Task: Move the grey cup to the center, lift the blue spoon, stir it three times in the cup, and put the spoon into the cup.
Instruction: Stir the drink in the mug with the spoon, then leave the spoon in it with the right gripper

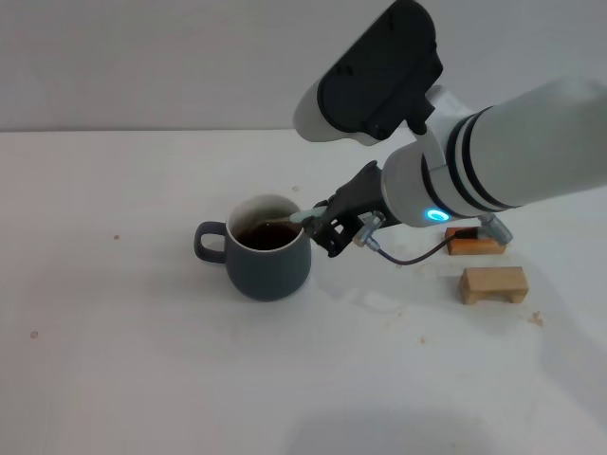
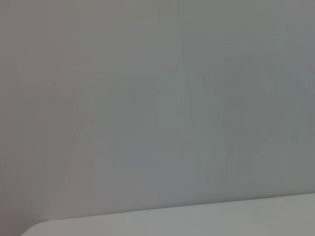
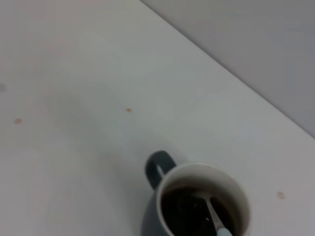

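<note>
I see right gripper (image 1: 321, 226) pinching blue spoon (image 1: 305, 218) | spoon bowl dipped in grey cup (image 1: 268, 263) of dark liquid | left gripper out of view, jaws unknown

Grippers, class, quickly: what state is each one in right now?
Left gripper: not in view.
Right gripper: shut on the blue spoon, whose bowl dips into the grey cup.

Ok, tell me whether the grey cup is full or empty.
Neither: the grey cup holds dark liquid well below its white rim. The blue spoon dips into it, held by the right gripper.
</note>
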### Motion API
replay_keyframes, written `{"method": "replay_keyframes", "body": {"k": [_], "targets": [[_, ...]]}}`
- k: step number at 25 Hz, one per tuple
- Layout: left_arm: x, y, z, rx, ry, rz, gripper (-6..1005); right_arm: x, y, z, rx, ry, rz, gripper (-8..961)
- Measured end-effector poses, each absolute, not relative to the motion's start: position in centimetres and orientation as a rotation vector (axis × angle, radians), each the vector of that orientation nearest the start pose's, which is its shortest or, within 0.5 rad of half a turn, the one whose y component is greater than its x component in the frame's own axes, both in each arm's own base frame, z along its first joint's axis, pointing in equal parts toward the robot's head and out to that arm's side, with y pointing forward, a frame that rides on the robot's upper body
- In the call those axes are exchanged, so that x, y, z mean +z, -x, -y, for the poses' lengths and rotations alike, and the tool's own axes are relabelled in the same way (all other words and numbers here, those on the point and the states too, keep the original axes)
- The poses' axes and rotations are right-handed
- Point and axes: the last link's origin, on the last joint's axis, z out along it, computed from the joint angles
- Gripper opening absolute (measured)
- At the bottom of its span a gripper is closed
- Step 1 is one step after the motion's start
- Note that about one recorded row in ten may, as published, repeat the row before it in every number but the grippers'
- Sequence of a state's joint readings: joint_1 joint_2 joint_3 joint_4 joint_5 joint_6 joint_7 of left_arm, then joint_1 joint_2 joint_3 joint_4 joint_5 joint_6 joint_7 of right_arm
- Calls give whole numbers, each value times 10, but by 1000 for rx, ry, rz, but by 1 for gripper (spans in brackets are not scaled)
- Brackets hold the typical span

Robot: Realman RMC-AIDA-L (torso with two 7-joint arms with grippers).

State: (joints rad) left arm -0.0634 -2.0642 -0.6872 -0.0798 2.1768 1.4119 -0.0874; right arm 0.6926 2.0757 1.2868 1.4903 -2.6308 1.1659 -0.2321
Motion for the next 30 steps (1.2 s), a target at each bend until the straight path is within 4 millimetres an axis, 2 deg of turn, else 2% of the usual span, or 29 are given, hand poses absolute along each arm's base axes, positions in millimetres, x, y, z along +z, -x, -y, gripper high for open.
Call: {"method": "replay_keyframes", "body": {"k": [16,30], "targets": [[11,412,-180,-458,1478,556,-2,-57,-77,-346,-212,2560,-548,156],[9,411,-181,-464,1482,555,-2,-72,-73,-330,-239,2618,-503,155]]}}
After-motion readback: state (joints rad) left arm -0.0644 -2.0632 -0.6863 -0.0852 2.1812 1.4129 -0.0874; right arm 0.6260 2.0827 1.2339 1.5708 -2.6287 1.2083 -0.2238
